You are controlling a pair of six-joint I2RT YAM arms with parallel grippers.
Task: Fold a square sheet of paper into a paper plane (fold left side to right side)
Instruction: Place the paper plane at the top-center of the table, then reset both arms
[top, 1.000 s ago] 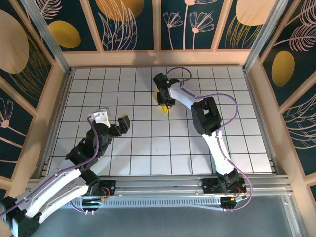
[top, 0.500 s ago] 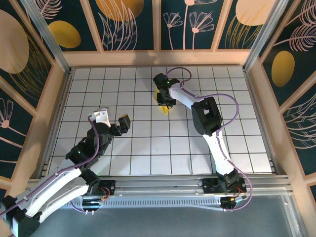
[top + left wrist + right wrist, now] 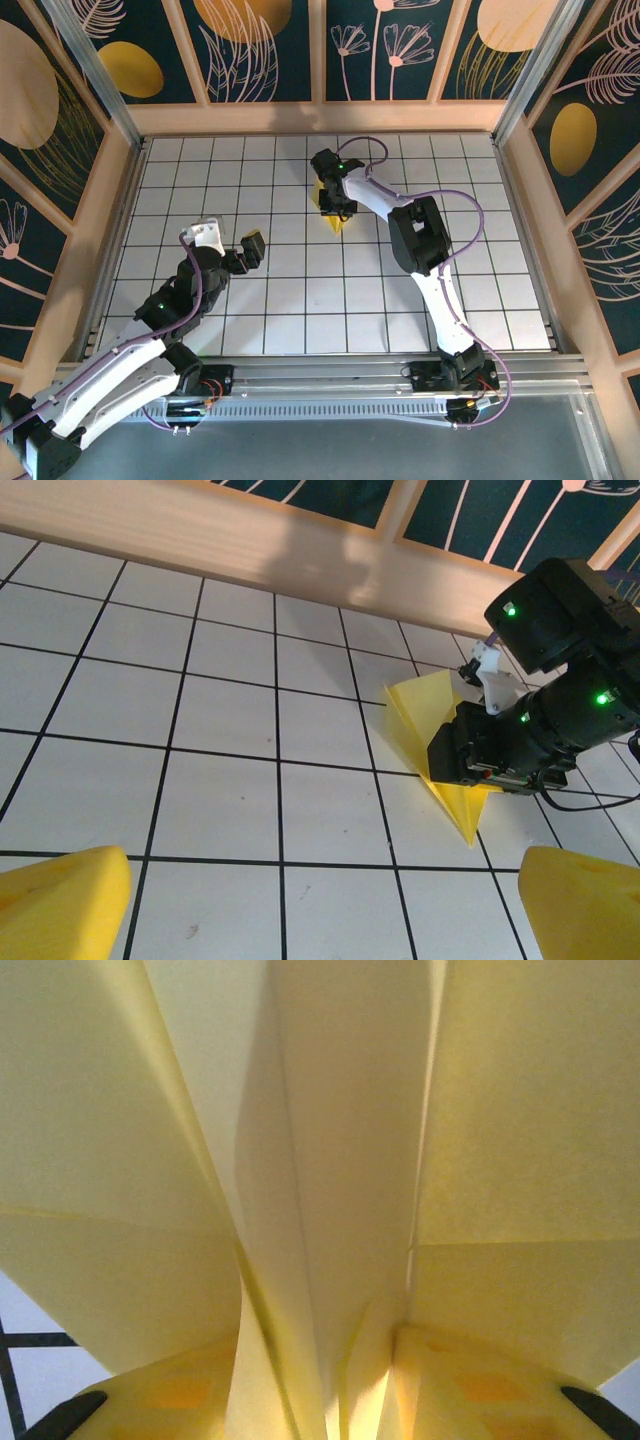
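Observation:
The paper plane [image 3: 336, 222] is a creased pale-yellow dart on the white grid, its tip towards the arms. In the left wrist view the paper plane [image 3: 420, 706] has its wings raised on both sides. My right gripper [image 3: 335, 207] stands on top of it. Up close, its yellow fingers [image 3: 170, 1395] stand partly apart astride the centre fold of the paper plane [image 3: 340, 1110], with loose layers and a lit gap between them. My left gripper [image 3: 228, 242] hovers wide open over bare tiles to the left of the plane, with nothing between its fingertips [image 3: 60, 900].
A wooden rail [image 3: 320, 118] and dark patterned walls close off the back and sides of the gridded table [image 3: 300, 290]. The right arm's black wrist [image 3: 540, 720] with green lights and its purple cable [image 3: 470, 215] hang over the paper.
The right gripper's jaws have eased apart slightly over the paper. The left arm has not moved.

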